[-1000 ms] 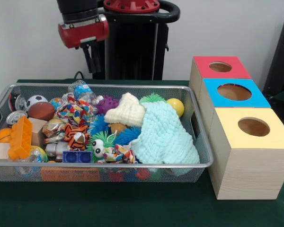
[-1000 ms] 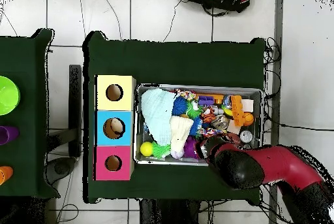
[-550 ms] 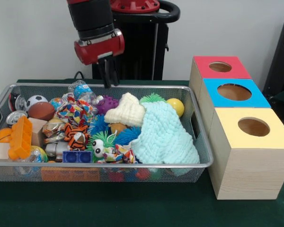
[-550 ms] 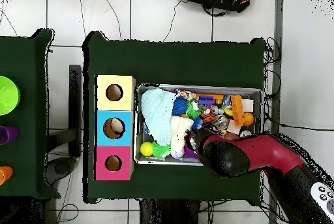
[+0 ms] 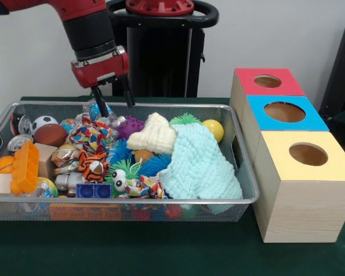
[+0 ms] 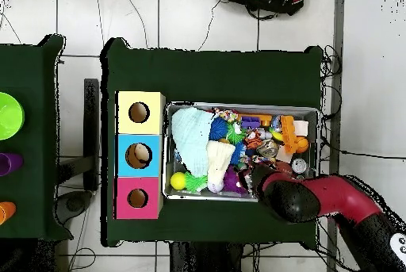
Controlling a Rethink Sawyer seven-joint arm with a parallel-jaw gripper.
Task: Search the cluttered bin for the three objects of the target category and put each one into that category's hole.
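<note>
Below me the wire bin is the biggest thing on the table, packed with toys, and to one side of it stands the row of three boxes, each with a round hole in its top: the yellow box, the blue box and the red box. I cannot tell from here which category is the target, so I treat the heap as a search. Inside the bin the pale blue knitted cloth covers the end nearest the boxes, with a cream knitted piece lying against it and a yellow ball just beyond. My gripper hangs above the far rim, over a crinkly water bottle and near a purple spiky ball; my two fingers stand apart and hold nothing. To do this well I should come down straight, fingers wide, onto one thing that sits clear on top, rather than into the tangle of the striped tiger toy and the wrapped balls, where I judge I would snag a neighbour or slip off foil.
</note>
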